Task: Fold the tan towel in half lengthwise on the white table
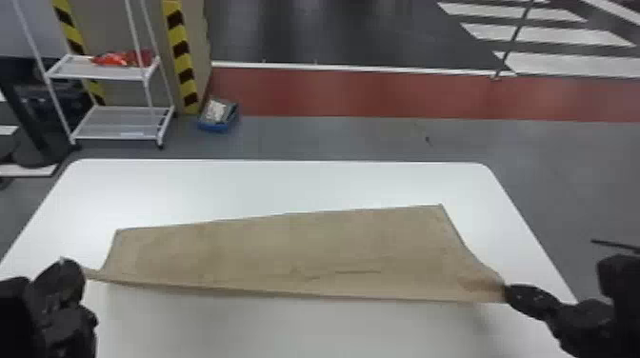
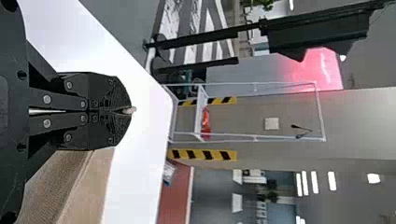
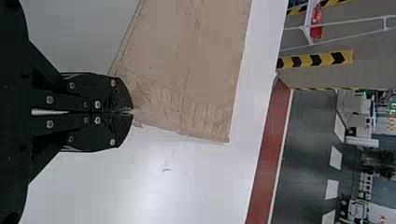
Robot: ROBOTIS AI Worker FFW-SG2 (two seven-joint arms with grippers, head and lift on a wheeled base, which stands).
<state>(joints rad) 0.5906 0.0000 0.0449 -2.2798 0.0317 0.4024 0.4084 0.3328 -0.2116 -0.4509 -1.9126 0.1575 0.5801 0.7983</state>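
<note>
We are holding the tan towel (image 1: 295,252) between our two claws, out over the middle of the white worktop (image 1: 285,185). Its far edge is lying on the surface, running at a slant, while its near edge is stretching from one claw to the other, a soft shadow showing under it. The left claw (image 1: 80,268) is pinching the near left corner; its fingers are meeting, and in the left wrist view only a pale nub of cloth is poking out at the tips, the rest of the pinched part being hidden between them. The right claw (image 1: 506,291) is pressing its fingers together on the near right corner, where the cloth is bunching and wrinkling. We are losing sight of the towel's underside, so we cannot tell how its layers are lying there. The worktop's near side is running out of the head view at the bottom, and both arms are being cut off by the borders. Beyond, a white rack (image 1: 100,76) is carrying a red bundle (image 1: 114,59) too indistinct to name, and a blue tray (image 1: 216,127) is sitting on the floor (image 1: 381,138), its contents hard to make out.
</note>
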